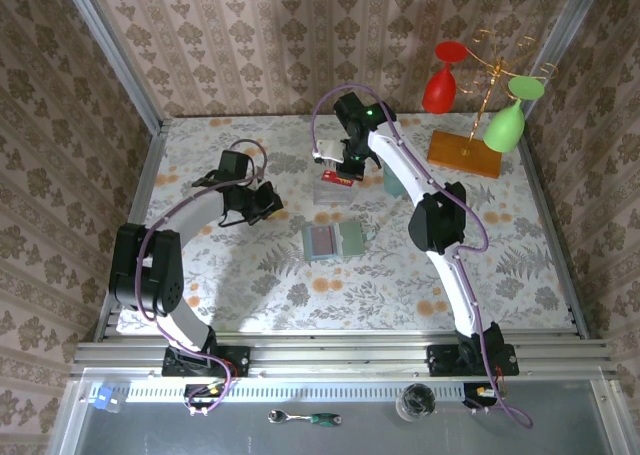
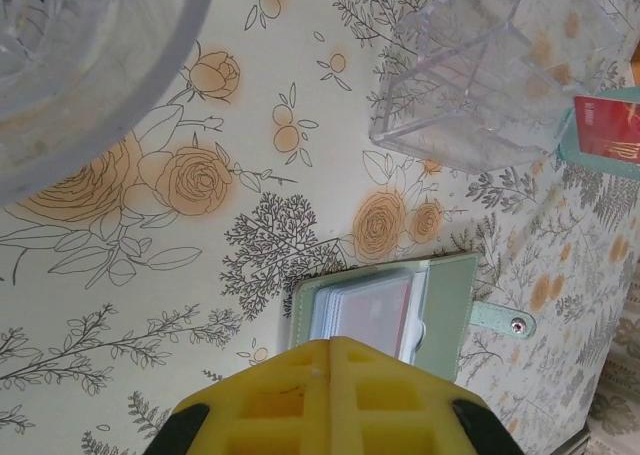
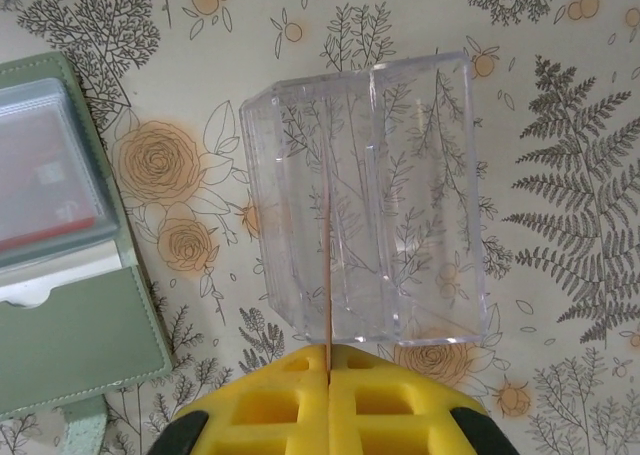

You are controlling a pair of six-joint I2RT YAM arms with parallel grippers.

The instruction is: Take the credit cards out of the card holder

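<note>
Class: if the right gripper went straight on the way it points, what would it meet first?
Most likely the clear box, dead ahead of the right gripper, which is shut on a card held edge-on. The card's edge would arrive first; how far off is unclear.

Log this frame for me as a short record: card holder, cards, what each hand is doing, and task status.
card holder: lying open on the table
sleeved card: reddish, inside the card holder's clear pocket
held card: red, pinched in the right hand
right hand: shut on the held card, above the clear box
left hand: shut, empty, near the card holder
task status: not finished; the sleeved card is not yet out
</note>
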